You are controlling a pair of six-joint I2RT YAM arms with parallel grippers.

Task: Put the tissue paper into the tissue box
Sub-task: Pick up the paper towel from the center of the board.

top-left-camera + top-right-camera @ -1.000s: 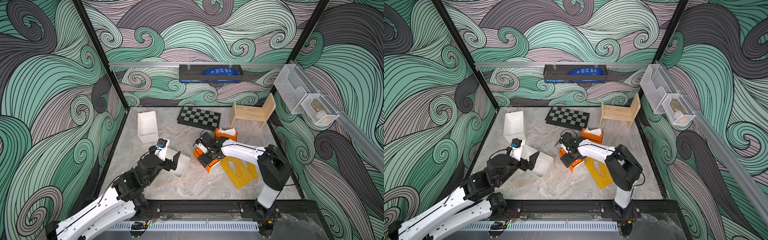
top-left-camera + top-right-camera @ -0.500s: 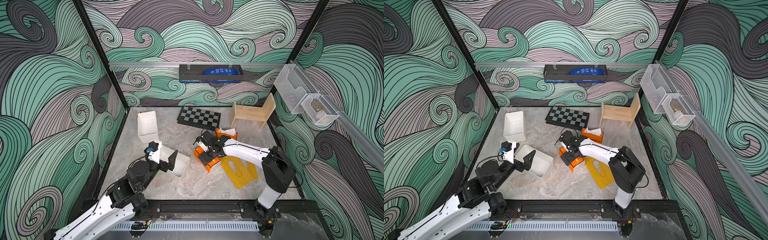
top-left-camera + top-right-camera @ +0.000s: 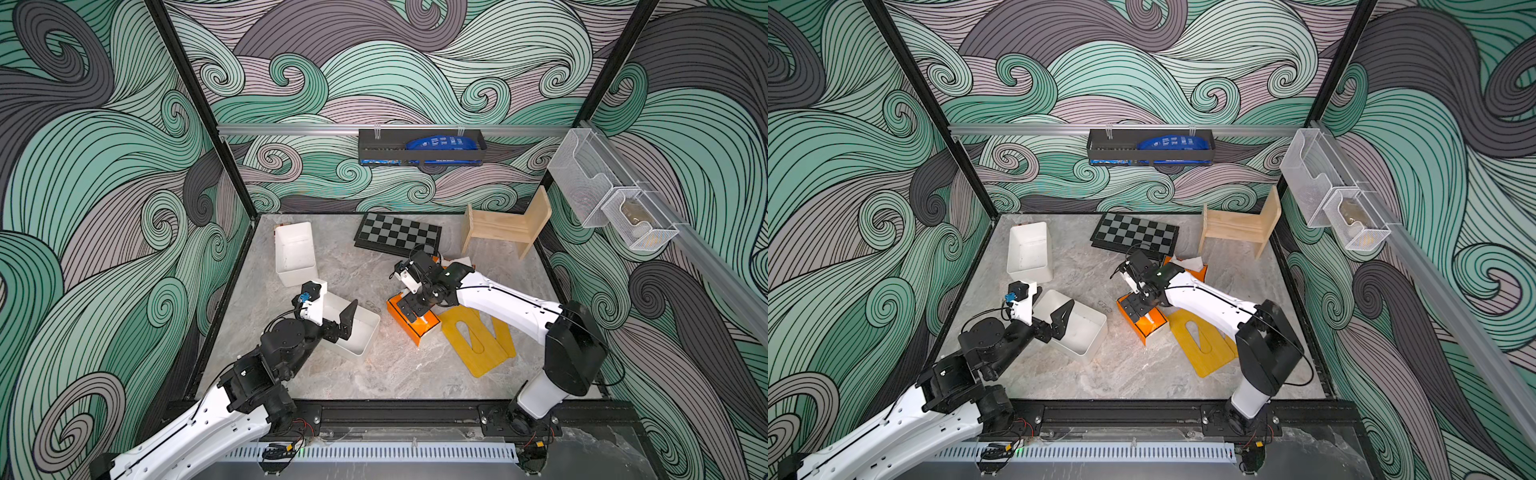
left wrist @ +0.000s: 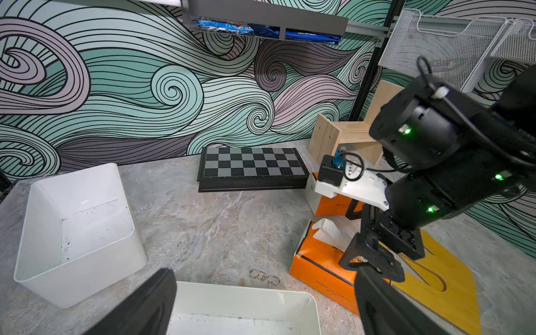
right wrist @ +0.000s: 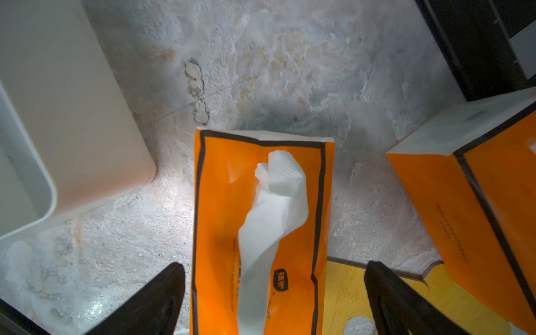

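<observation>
An orange pack of tissue paper (image 3: pixel 422 330) (image 3: pixel 1153 329) (image 5: pixel 220 203) lies mid-table, a white tissue (image 5: pixel 275 197) (image 4: pixel 330 232) sticking out of its slot. My right gripper (image 3: pixel 415 306) (image 3: pixel 1138 308) (image 5: pixel 275 265) hovers just over it, open, one finger on each side of the pack. A white open-topped box (image 3: pixel 372 332) (image 3: pixel 1096 343) (image 4: pixel 246 290) sits to the left of the pack. My left gripper (image 3: pixel 341 320) (image 3: pixel 1055 322) (image 4: pixel 265 275) is open above this box's near end and holds nothing.
A second orange tissue pack (image 3: pixel 1196 272) (image 5: pixel 493 188) lies behind the right gripper. A yellow board (image 3: pixel 478 345) (image 5: pixel 348 290) lies partly under the first pack. Another white box (image 3: pixel 295 253) (image 4: pixel 78 232), a chessboard (image 3: pixel 397 237) and a wooden stool (image 3: pixel 505 224) stand further back.
The left arm's wrist and elbow shifted slightly while its gripper stayed over the near white box. The right arm's elbow swung outward; its gripper stayed over the orange pack. Both grippers remain open.
</observation>
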